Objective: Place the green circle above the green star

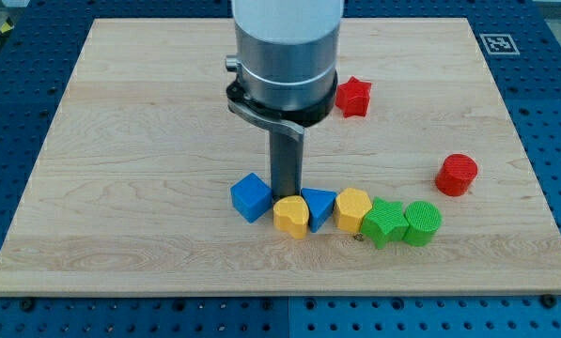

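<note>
We have a single view, set in front of the wooden board (120,141) and raised, looking down at a slant across it toward its far edge, so that the near edge runs along the view's bottom. The camera stands close enough that the board fills nearly the whole width, with the blue perforated table (553,141) showing on all sides. The arm's grey body (288,56) enters from the top centre, cropped by the frame.
</note>
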Available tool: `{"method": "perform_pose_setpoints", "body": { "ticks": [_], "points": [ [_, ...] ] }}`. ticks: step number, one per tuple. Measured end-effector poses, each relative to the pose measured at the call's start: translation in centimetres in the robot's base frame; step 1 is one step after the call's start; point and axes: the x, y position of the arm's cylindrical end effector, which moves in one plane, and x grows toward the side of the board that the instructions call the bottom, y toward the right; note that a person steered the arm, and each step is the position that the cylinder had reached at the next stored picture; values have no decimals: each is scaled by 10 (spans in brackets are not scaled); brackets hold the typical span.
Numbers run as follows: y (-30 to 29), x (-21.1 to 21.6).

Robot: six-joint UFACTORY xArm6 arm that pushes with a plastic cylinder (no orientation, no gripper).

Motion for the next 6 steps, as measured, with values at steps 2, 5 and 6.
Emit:
{"method": "perform_pose_setpoints", "body": {
  "ticks": [2,5,6],
  "points": [
    [45,-3],
    [88,-13],
    [119,-24]
  ]
}}
